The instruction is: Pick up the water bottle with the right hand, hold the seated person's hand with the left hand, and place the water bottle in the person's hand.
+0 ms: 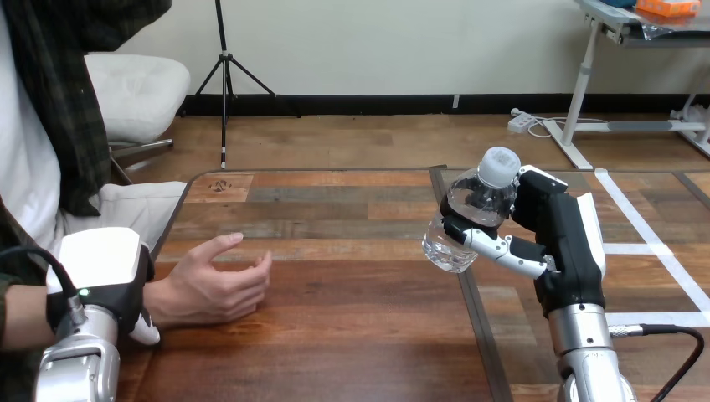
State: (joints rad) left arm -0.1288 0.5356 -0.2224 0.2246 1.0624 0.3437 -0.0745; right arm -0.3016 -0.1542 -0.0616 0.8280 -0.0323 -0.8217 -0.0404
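Here we see our right hand [569, 243] up above the table [335, 335], towards its right edge, fingers wrapped tight round the bottle [469, 222]. The bottle is clear with a white cap, tilted with the cap up and to the right, and well off the wood. Over at the left edge, our left hand [96, 268] sits over the person's wrist, a fingertip showing beneath it, clasped around it. The person's hand [213, 285] rests on the table, palm turned inward, fingers loosely curled, well apart from the bottle.
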